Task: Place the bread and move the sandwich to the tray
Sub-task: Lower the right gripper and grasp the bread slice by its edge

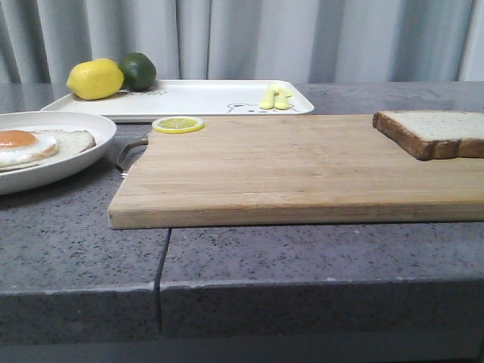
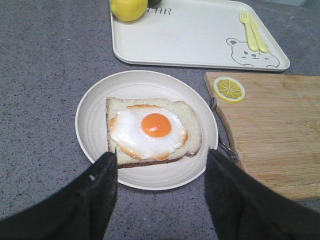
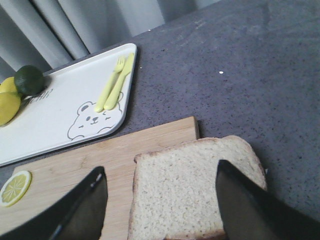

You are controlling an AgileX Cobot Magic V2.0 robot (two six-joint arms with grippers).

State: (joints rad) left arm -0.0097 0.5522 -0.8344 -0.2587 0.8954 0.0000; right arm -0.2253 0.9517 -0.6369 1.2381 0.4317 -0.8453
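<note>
Your grey speckled counter (image 1: 318,257) sits before pale curtains (image 1: 302,38). Both sets of fingers are spread — left gripper (image 2: 161,192) over the sandwich (image 2: 152,131), right gripper (image 3: 160,205) over the bread (image 3: 192,185) on the board (image 1: 280,170) — tray (image 1: 197,98) behind.

orange-yolked sandwich (image 2: 152,130), white bear-printed tray (image 2: 200,35)

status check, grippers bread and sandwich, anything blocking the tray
Left gripper open over sandwich. Right gripper open over bread. Tray holds lemon, avocado, cutlery; centre free.
</note>
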